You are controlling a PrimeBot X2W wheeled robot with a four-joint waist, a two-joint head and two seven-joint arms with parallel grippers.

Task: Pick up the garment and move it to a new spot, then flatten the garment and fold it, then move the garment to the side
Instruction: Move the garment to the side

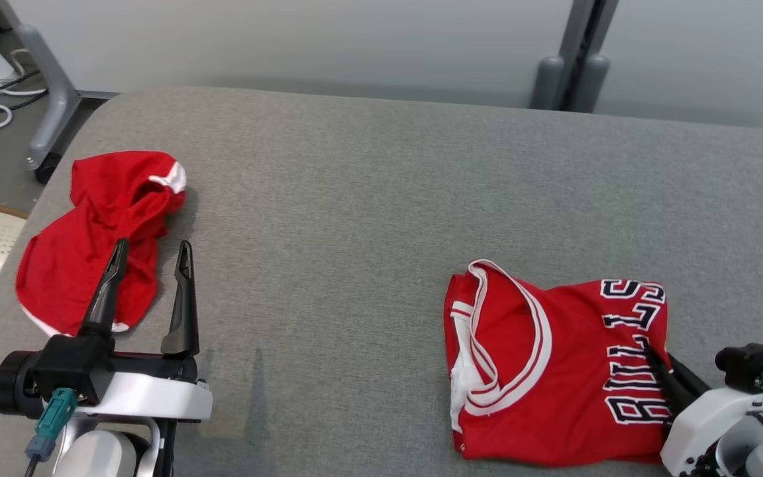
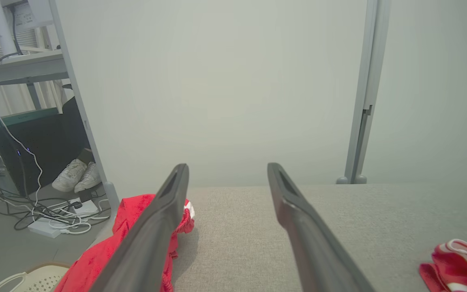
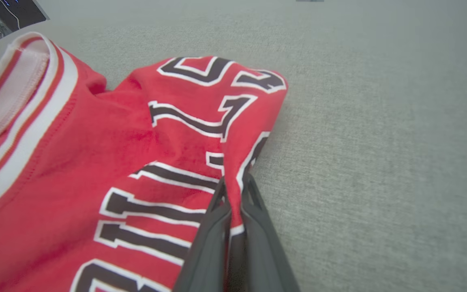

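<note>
The one word that can be read is "BULLS", on the red jersey (image 1: 554, 371). It stands in black capitals with white outlines. In the head view the word lies on its side, running up the picture from the B at the bottom to the S at the top. The right gripper (image 1: 648, 348) pinches the cloth at the word's middle, jaws closed over part of a letter. In the right wrist view the letters are creased by that fold and show only in part.

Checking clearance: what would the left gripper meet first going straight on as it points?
The left gripper looks free ahead over the grey table; its left finger may brush the crumpled red garment, depth unclear.
</note>
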